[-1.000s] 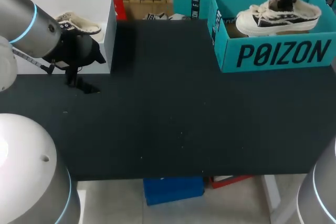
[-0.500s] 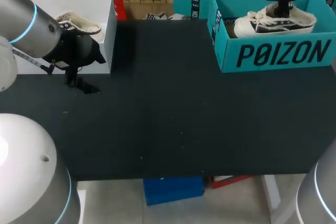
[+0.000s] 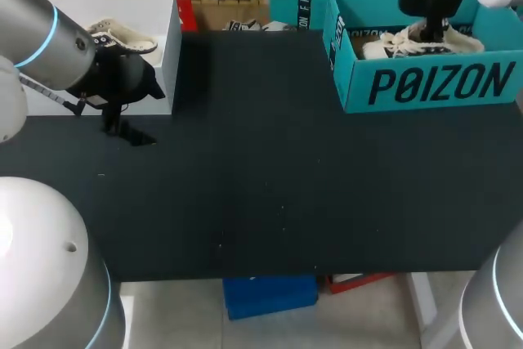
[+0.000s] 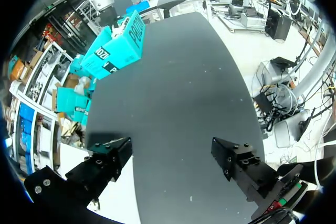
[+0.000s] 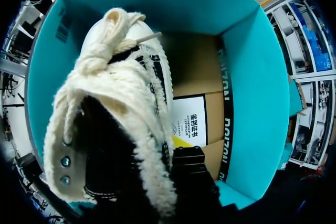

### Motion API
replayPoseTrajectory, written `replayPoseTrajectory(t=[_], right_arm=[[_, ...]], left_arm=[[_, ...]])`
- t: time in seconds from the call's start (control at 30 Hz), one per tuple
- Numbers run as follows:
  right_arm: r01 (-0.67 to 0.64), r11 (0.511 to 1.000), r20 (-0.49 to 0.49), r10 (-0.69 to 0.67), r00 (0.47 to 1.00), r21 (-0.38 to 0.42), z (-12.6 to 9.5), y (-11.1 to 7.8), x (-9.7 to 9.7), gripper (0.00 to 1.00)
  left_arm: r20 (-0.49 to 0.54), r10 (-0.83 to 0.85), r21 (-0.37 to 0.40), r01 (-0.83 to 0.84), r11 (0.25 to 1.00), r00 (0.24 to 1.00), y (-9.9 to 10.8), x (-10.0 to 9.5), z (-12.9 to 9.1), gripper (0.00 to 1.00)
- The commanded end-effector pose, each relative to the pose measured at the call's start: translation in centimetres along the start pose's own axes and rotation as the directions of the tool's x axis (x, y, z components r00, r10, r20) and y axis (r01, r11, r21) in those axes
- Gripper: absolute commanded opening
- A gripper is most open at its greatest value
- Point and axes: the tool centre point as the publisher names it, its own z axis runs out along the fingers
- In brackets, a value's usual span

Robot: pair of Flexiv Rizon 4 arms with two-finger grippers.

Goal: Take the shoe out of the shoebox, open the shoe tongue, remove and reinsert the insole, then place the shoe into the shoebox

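Note:
A cream and black shoe (image 3: 421,38) with fluffy laces sits low inside the teal shoebox (image 3: 433,83) at the table's far right. My right gripper (image 3: 429,26) comes down from above and is shut on the shoe's collar. In the right wrist view the shoe (image 5: 121,103) fills the space ahead, with the shoebox's walls (image 5: 194,3) all around and one black finger (image 5: 189,163) pressed on the shoe's side. The other finger is hidden inside the shoe. My left gripper (image 4: 173,161) hangs open and empty over the table's left part (image 3: 122,124).
A white box (image 3: 167,55) with another shoe (image 3: 122,38) in it stands at the far left, right behind my left gripper. The dark table top (image 3: 270,161) spreads between the two boxes. The teal shoebox (image 4: 118,48) lies far to the right of my left gripper.
My right gripper has gone down with the shoe, which has sunk from above the box's rim to inside the box. The left arm has kept still.

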Motion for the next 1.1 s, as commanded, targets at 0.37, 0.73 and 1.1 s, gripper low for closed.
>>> replayPoseTrajectory(t=[0.37,0.73,1.1], right_arm=[[0.009,1.000,-0.046,-0.009,0.999,-0.008,3.7,0.9,1.0,0.00],[0.004,1.000,-0.041,-0.005,0.999,-0.019,4.9,1.2,1.2,0.00],[0.005,1.000,-0.076,-0.006,0.997,-0.016,6.6,1.2,1.7,0.00]], left_arm=[[0.006,0.001,0.001,-0.001,1.000,1.000,0.1,0.2,0.0,1.00],[0.006,0.001,0.001,-0.001,1.000,1.000,0.1,0.2,0.0,1.00],[0.006,0.001,0.001,-0.001,1.000,1.000,0.1,0.2,0.0,1.00]])
